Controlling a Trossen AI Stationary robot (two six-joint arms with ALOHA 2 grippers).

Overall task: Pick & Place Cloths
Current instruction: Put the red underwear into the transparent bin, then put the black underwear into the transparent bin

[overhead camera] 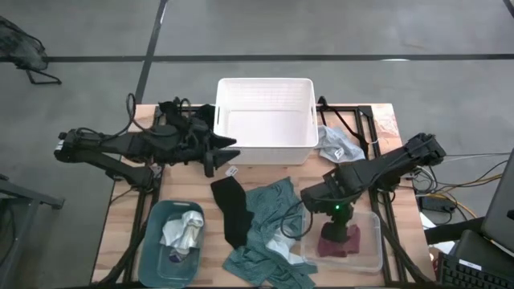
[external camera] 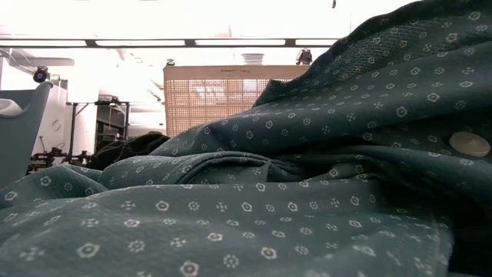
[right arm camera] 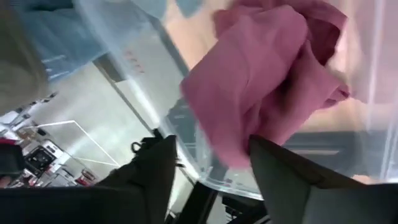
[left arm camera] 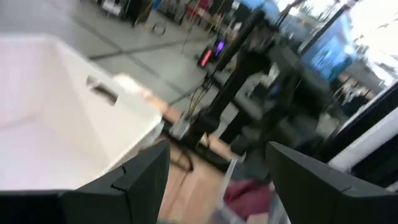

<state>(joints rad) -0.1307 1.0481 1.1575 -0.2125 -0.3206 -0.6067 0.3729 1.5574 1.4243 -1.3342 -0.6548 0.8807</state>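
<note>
My left gripper (overhead camera: pixel 221 156) (left arm camera: pixel 217 155) is open and empty, hovering at the near left corner of the white bin (overhead camera: pixel 265 116). My right gripper (overhead camera: pixel 331 215) (right arm camera: pixel 211 149) is open just above the maroon cloth (overhead camera: pixel 339 241) (right arm camera: pixel 267 81), which lies bunched on the floor of the clear bin (overhead camera: pixel 371 255). A black cloth (overhead camera: pixel 231 210) and a teal-green patterned cloth (overhead camera: pixel 269 233) (external camera: pixel 307 192) lie on the table between the bins. One white-grey cloth (overhead camera: pixel 183 231) sits in the teal bin (overhead camera: pixel 154 250). Another white-grey cloth (overhead camera: pixel 337 144) lies right of the white bin. My right gripper points down at the maroon cloth, whose near edge (right arm camera: pixel 239 146) reaches in between the open fingers (right arm camera: pixel 283 174). Whether a finger touches it cannot be told. The cloth rests on the clear bin's floor.
The white bin stands at the table's far middle, the teal bin at the near left, the clear bin at the near right. Cables and black gear (overhead camera: pixel 181 112) lie left of the white bin. In the low view the teal-green cloth fills the foreground.
</note>
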